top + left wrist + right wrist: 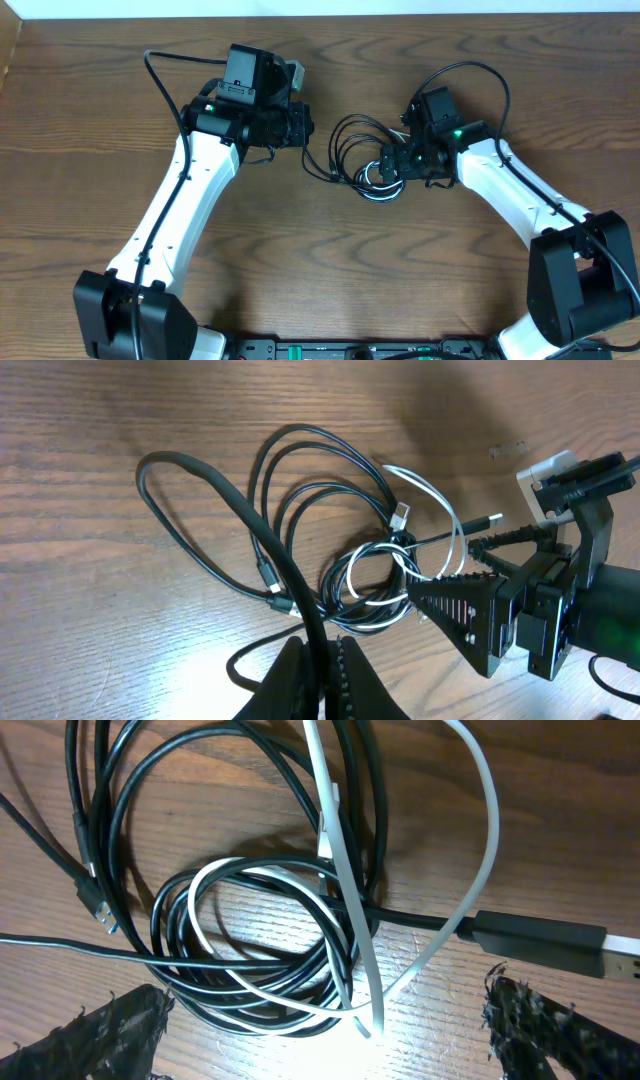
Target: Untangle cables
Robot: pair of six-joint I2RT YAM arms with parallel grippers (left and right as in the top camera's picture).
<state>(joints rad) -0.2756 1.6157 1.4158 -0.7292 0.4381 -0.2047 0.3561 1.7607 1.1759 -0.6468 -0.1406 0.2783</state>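
The cables (352,140) are seen lying in one tangle on the wooden table (300,260) between the two arms, with black loops threaded through by a white cable (492,830). A black cable (268,545) is pinched in the closed left gripper (322,660). The right gripper (320,1030) is spread wide, its fingers (110,1030) set either side of the knot, and nothing is grasped.

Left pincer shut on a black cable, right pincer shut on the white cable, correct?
No. The right pincer is wide open, its fingers either side of the tangle with the white cable ungripped, as the right wrist view shows. The left pincer is indeed shut on a black cable.
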